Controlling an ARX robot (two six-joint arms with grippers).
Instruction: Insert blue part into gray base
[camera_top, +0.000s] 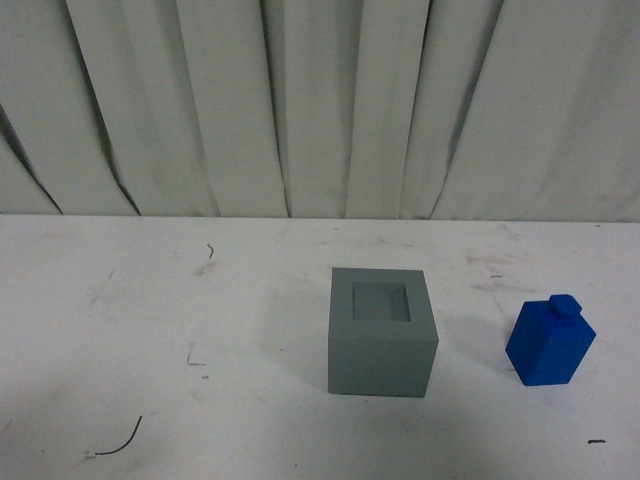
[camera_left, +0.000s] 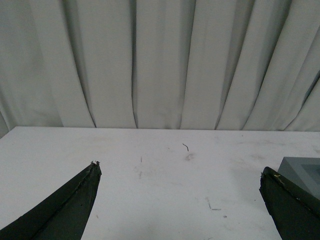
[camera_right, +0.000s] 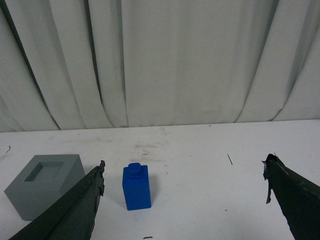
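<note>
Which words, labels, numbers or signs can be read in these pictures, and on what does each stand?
None in any view. The blue part and the gray base have plain, unprinted faces. The table bears only scuffs and dark specks, no characters. The curtain is plain. The left gripper and right gripper show no marking.

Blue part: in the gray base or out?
Out. The blue part stands apart from the gray base, whose recess is empty.
</note>
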